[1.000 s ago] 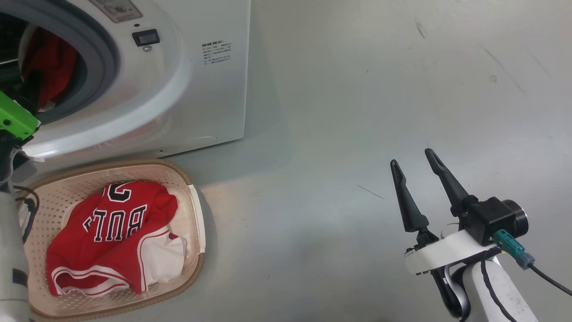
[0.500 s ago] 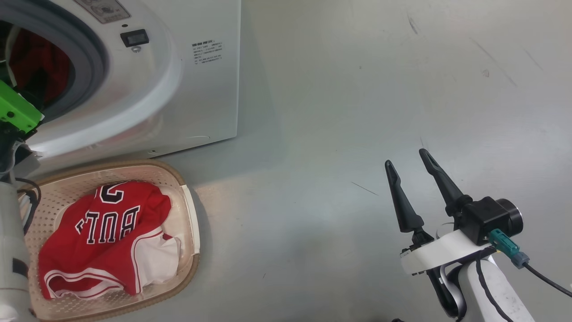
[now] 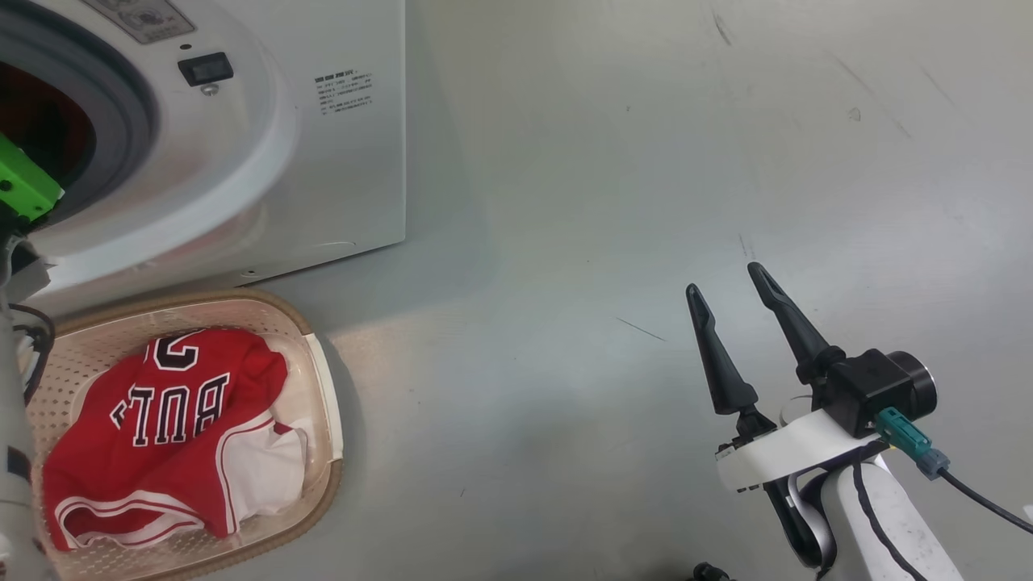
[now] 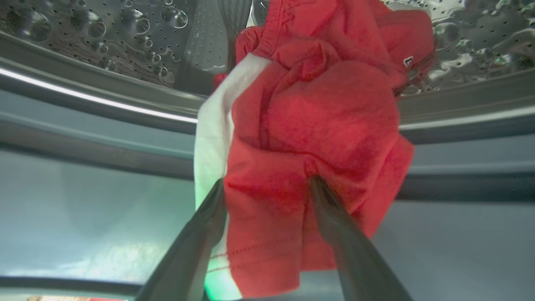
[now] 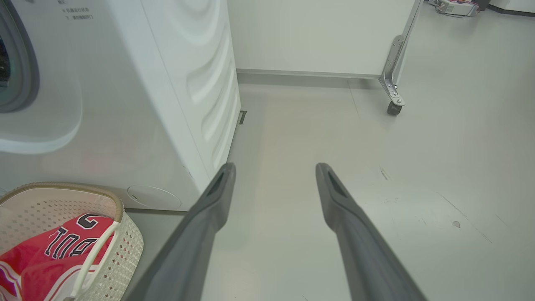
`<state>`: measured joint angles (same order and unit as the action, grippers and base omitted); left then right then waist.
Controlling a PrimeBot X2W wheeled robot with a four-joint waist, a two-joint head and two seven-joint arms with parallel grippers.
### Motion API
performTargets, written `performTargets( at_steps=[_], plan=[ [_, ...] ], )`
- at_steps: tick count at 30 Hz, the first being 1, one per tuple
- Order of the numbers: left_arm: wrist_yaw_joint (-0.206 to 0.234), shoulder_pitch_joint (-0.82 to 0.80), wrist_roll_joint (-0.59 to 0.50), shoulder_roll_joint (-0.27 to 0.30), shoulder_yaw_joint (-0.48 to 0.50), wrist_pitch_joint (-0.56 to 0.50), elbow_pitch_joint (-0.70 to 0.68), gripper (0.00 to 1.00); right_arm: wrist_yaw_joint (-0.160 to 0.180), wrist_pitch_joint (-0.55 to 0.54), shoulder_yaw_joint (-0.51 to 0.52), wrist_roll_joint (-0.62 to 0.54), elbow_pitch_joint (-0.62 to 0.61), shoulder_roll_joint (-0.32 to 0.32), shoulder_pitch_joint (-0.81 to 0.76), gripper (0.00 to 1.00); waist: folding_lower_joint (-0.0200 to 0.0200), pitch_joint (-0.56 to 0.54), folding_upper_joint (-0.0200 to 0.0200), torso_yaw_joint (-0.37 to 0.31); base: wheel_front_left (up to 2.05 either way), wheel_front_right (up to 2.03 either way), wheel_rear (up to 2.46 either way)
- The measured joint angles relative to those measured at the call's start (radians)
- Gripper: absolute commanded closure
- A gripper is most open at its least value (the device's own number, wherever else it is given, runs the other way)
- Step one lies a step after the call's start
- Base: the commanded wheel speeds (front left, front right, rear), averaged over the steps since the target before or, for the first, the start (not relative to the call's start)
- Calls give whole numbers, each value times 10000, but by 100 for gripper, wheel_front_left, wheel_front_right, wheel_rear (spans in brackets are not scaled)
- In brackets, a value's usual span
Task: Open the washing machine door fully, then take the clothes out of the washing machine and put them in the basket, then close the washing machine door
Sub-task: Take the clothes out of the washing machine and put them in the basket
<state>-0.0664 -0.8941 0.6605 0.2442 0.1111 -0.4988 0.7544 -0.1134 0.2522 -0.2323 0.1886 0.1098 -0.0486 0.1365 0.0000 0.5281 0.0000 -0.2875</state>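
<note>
Starting from the left: the left gripper is up at the mouth of the washing machine. In its wrist view the two fingers are spread about as wide as they go, with a crumpled red garment bunched between them in the middle of the frame. Nothing looks pinched yet. The cloth just sits in the gap and seems to spill out over the lip, with the dimpled drum running across the top of the frame. If it were me, I'd nudge in a touch so the fingers bracket the thick red wad rather than the thin white strip on the left, then squeeze down properly before pulling. Loose fabric like this will probably slip if only a hem gets caught. After that, lift a little to clear the grey rubber ring so nothing snags, and draw it out and down. The basket sits in the lower left of the head view, just below the opening and right beside the machine front, with the BULLS jersey already in it. So it's a short trip, and I'd let go over the middle, not the rim. Over at the lower right, the right gripper is wide open too, holding nothing, over bare floor well apart from everything. I'd leave it parked there.
</note>
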Motion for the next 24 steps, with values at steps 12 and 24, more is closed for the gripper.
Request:
performTargets(
  at_steps=[12,24],
  plan=[
    [2,-297,-115,13,-130,353,453,100,2,0,2,31,0,10,104,0,0,61,0,-70,0,0,0],
    [-107,-291,-706,-77,-504,1544,686,100,19,0,186,46,27,23,188,0,0,-154,0,220,0,0,0]
  ],
)
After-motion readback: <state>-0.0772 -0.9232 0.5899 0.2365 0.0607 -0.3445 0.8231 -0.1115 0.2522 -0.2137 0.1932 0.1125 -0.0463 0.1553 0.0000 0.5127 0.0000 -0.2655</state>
